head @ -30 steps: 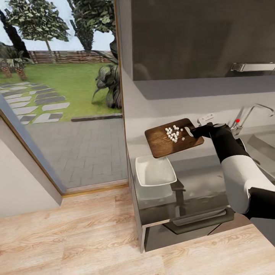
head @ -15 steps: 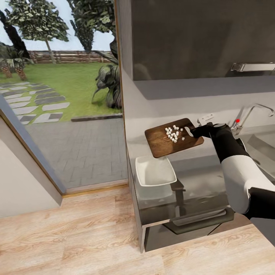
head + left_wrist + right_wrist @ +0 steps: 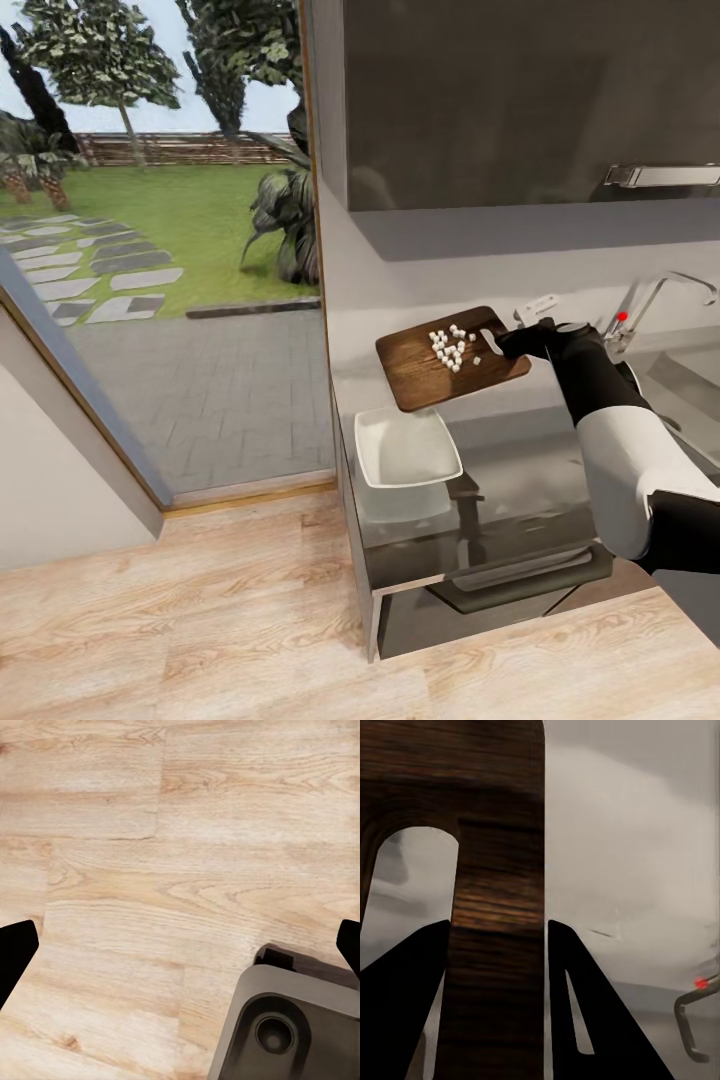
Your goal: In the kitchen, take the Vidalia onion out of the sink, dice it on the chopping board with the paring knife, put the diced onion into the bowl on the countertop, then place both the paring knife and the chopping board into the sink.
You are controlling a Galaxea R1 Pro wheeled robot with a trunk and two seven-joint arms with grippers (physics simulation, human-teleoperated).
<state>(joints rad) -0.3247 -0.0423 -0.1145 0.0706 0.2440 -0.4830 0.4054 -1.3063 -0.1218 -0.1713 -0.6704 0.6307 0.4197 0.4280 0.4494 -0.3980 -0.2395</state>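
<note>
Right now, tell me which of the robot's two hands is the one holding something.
The right hand: it is shut on the chopping board at its handle end, holding it above the countertop. The left hand is open, over bare floor.

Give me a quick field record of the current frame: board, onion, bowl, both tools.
chopping board: lifted off the countertop, held at its handle-slot end by the right tool, roughly level
diced onion: small white pieces lying on the board, none in the bowl
bowl: white, on the countertop, below the board's near end, empty
right tool grip: fingers clamp the board's end strip beside the slot
left tool: open, pointing at the wooden floor
tap: beyond the right arm
</note>
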